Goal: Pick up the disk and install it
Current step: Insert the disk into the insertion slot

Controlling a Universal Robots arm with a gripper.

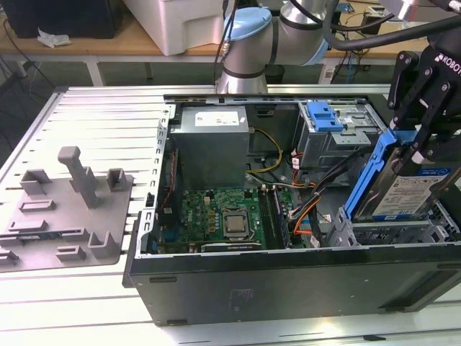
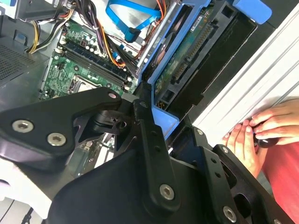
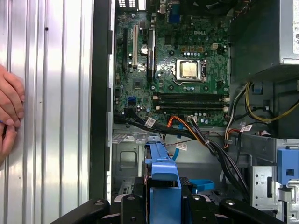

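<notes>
One part of the work looks finished and one part remains. The slotted metal table (image 1: 94, 108) carries the open computer case (image 1: 288, 281), which lies on its side with the inside facing up. Within it are the grey power-supply box (image 1: 212, 148), the green motherboard (image 1: 216, 213) and, at the exterior view's right, the metal drive cage (image 1: 392, 232). The disk (image 1: 418, 189) lies on nothing. It hangs tilted, with its lower edge just above the cage or perhaps touching it; I cannot tell which. The gripper (image 1: 407, 144) is closed on the blue carrier frame at the upper end of the disk, and in the first wrist view this frame sits pinched between the two black fingers (image 3: 128, 205). I judge therefore that the pick-up is done, while the installing is not: the disk is not flat in its bay, and its label shows wholly above the cage. A person's hand (image 3: 9, 107) rests on the table beside the case, well apart from the disk.
</notes>
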